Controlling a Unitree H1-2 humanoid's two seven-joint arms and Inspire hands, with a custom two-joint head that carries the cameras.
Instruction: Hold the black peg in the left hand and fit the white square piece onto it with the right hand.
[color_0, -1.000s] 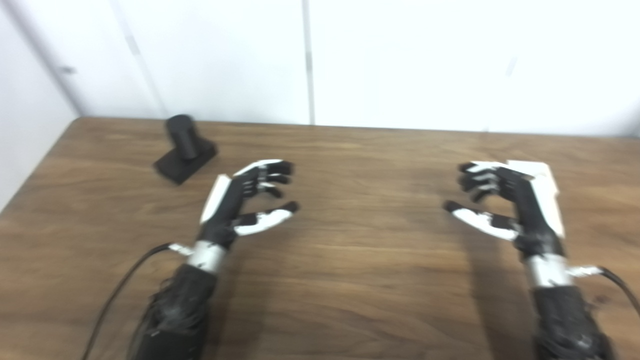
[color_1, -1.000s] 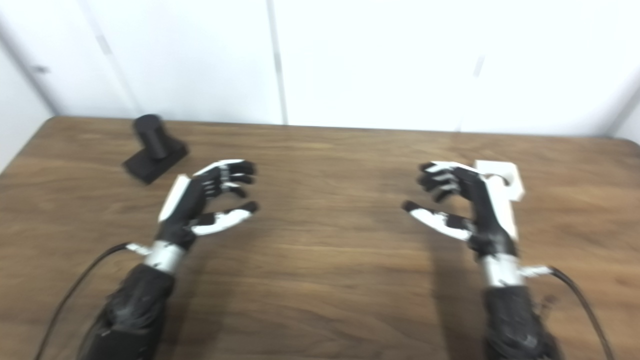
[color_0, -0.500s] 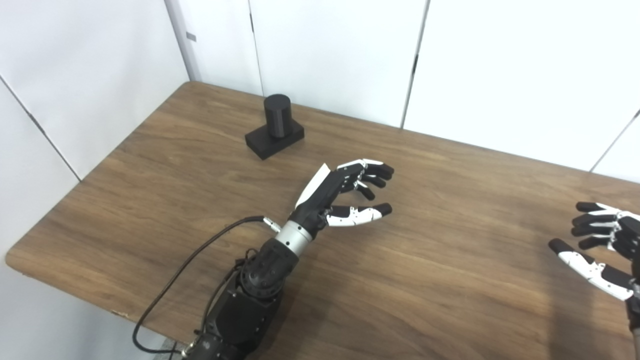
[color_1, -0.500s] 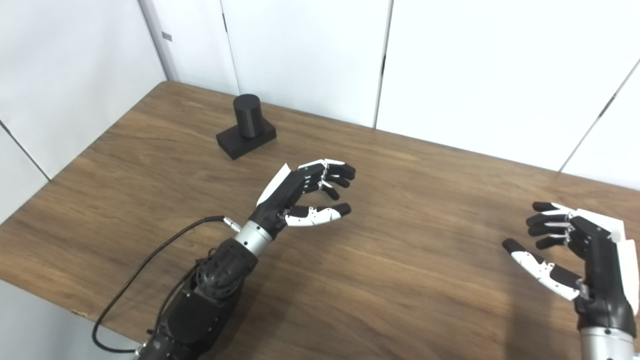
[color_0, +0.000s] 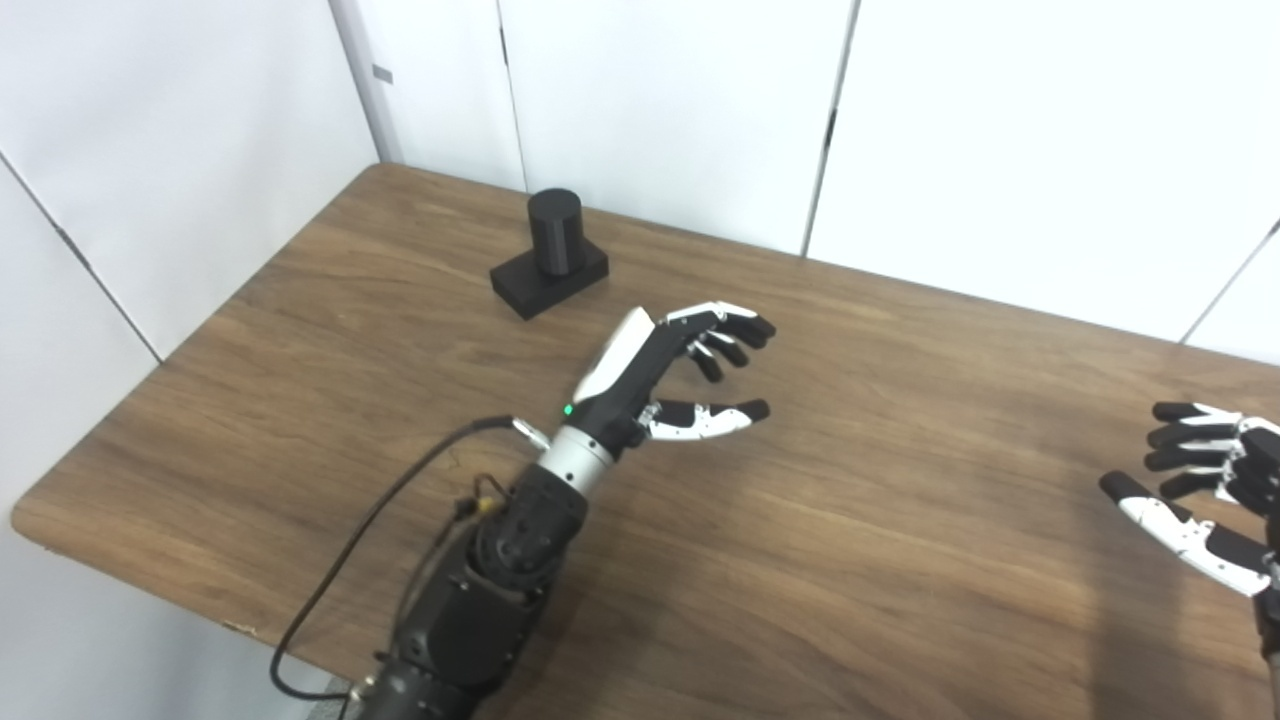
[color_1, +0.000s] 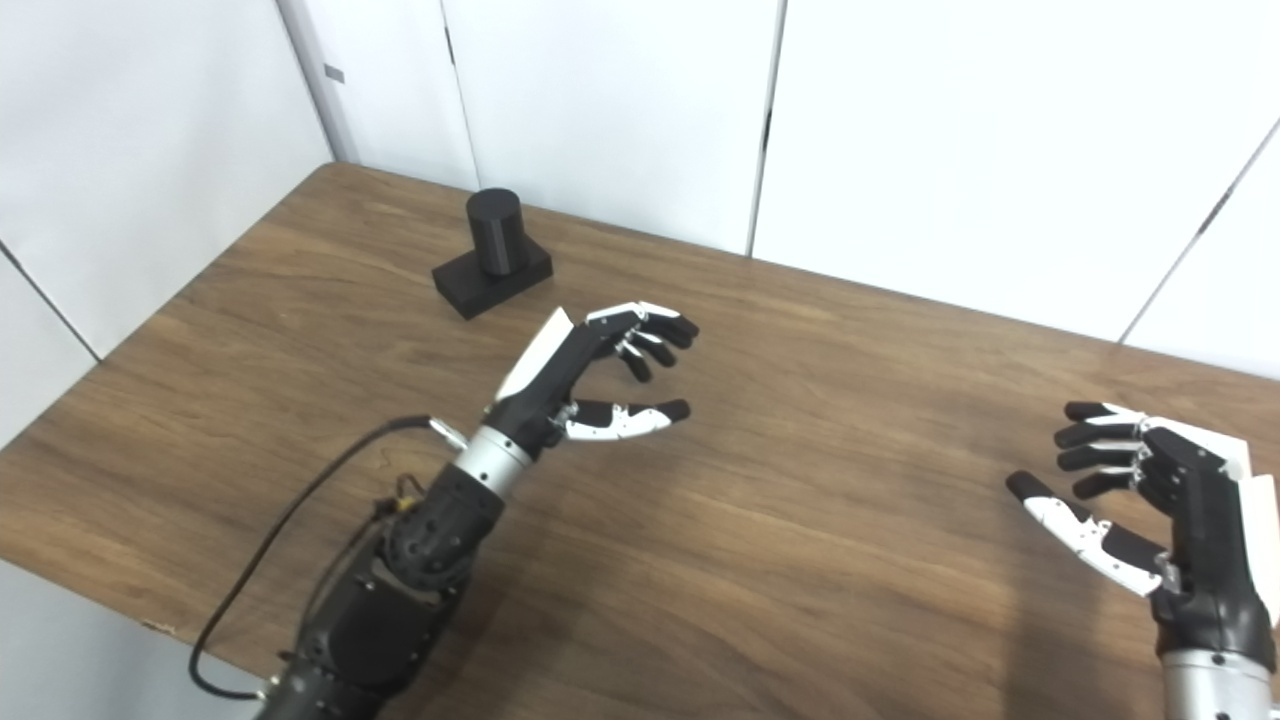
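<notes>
A black peg (color_0: 553, 232) stands upright on its square base at the far left of the wooden tabletop (color_0: 860, 560), untouched. The left robot hand (color_0: 665, 372) hovers near it, to its right and nearer the camera, fingers spread and curled around nothing. The right robot hand (color_1: 1150, 500) hangs at the near right edge of the scene, likewise spread and empty. The white square piece cannot be made out behind the right hand's white shell.
</notes>
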